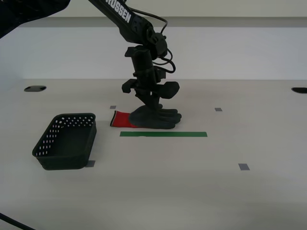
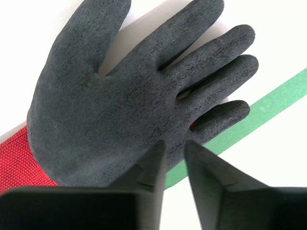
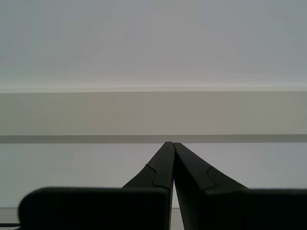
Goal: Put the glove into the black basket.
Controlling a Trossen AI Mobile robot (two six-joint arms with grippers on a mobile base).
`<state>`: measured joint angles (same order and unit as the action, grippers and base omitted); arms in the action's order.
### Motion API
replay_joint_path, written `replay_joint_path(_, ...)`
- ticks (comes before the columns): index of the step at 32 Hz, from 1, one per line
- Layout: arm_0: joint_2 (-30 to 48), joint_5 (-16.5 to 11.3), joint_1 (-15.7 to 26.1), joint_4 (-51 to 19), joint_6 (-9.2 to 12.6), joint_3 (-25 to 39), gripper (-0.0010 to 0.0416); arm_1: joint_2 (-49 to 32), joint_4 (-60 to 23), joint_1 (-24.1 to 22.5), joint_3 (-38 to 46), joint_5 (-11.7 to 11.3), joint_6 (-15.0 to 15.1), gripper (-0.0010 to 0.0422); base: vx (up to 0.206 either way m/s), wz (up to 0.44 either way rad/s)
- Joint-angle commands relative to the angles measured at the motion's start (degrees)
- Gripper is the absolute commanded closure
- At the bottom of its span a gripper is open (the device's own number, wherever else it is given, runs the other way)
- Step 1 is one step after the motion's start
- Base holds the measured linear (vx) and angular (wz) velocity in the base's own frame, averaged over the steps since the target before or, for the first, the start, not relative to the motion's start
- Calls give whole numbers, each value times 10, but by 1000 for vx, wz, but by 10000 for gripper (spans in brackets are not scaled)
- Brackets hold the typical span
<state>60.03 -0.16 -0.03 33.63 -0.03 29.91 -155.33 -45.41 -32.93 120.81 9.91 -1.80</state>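
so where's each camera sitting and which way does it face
Exterior view: off the arms, facing across the white table; shows an arm over the grey rubbery glove with red cuff, the perforated black plastic basket on its left.
Second wrist view: on my second gripper, looking down at the glove and green tape strip.
First wrist view: on my first gripper, shut, facing a blank wall.
Exterior and second wrist share glove and tape.
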Motion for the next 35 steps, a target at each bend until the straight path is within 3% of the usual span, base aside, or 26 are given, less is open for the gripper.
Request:
replay_joint_path(1,0,0,0,2,0,1,405,0,-3,0,0,-12,-4,285,0,0)
replay_joint_path(4,0,0,0,2,0,1,405,0,-5,0,0,-44,-27,220,0,0)
replay_joint_path(7,0,0,0,2,0,1,405,0,3,0,-3,-52,-29,165,0,0)
replay_joint_path(8,0,0,0,2,0,1,405,0,12,-2,-7,-75,-30,148,0,0)
replay_joint_path(11,0,0,0,2,0,1,405,-5,16,-2,-12,-111,-31,133,0,0)
replay_joint_path(16,0,0,0,2,0,1,405,-10,49,-5,-30,-108,-40,133,0,0)
replay_joint_path(20,0,0,0,2,0,1,405,-10,63,-5,-32,-107,-65,133,0,0)
replay_joint_path(24,0,0,0,2,0,1,405,-19,80,-6,-43,-73,-97,133,0,0)
replay_joint_path(31,0,0,0,3,0,1,405,-38,73,-11,-57,-66,-107,137,0,0)
replay_joint_path(34,0,0,0,2,0,1,405,-37,71,-11,-54,-67,-142,208,0,0)
replay_joint_path(35,0,0,0,1,0,1,405,-37,65,-11,-49,-67,-142,271,0,0)
